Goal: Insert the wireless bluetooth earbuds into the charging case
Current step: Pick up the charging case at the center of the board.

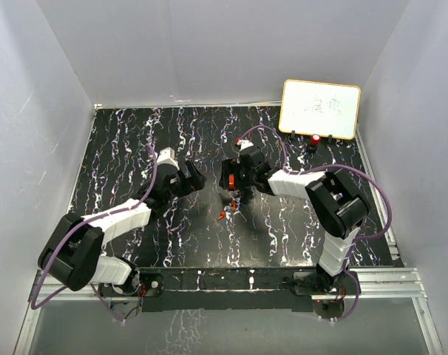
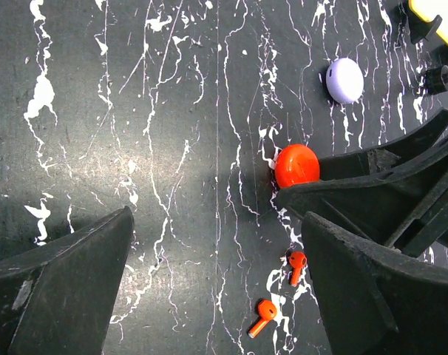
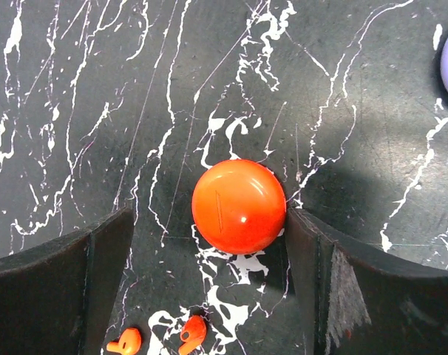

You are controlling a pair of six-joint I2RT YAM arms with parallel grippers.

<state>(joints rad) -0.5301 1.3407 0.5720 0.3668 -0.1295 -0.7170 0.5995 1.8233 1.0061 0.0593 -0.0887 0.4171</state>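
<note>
The red charging case (image 3: 239,205) looked like smooth, glossy plastic, and the red earbuds (image 3: 193,333) shared that shine. The desk (image 3: 76,111) was a dull black surface streaked white, while my right hand (image 3: 209,222) had matt, faintly grained black plastic fingers (image 3: 61,288).

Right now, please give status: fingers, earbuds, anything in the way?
Left fingers open, empty. Right fingers open, astride red case, lid looks shut. Two red earbuds loose on table, near it. Nothing else in the way.
</note>
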